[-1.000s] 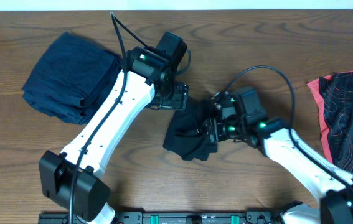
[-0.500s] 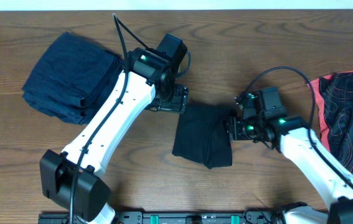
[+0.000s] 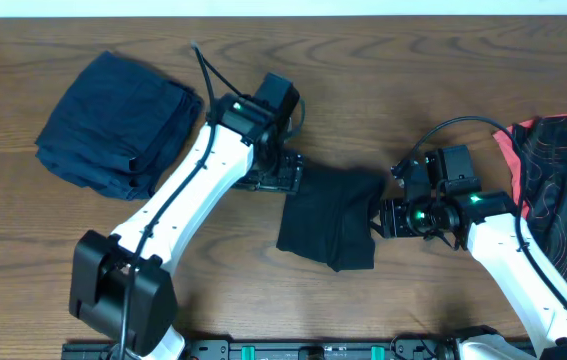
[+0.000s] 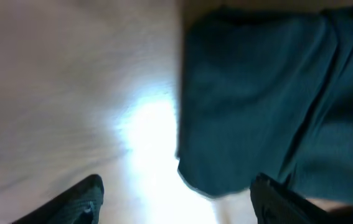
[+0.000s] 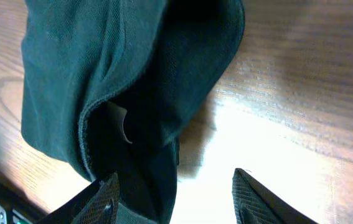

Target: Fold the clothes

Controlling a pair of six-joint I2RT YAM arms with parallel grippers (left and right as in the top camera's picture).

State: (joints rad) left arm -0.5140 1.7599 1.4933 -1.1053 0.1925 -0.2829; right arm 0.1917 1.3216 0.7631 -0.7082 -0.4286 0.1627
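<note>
Mid-counter, nearer the front edge, the black shirt (image 3: 328, 228) lies folded into a lumpy rectangle, its layers gaping along one side. The left gripper (image 3: 291, 178) by its far corner and the right gripper (image 3: 381, 218) beside it both stand empty, the left wide open, the right part open.

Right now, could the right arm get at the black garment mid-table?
Probably yes: the right gripper sits at the black garment's right edge, jaws open, with nothing between them.

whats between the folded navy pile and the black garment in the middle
Overhead, the left arm's white link crosses between the folded navy fabric pile and the folded black fabric garment; the rest is bare brown wooden table.
</note>
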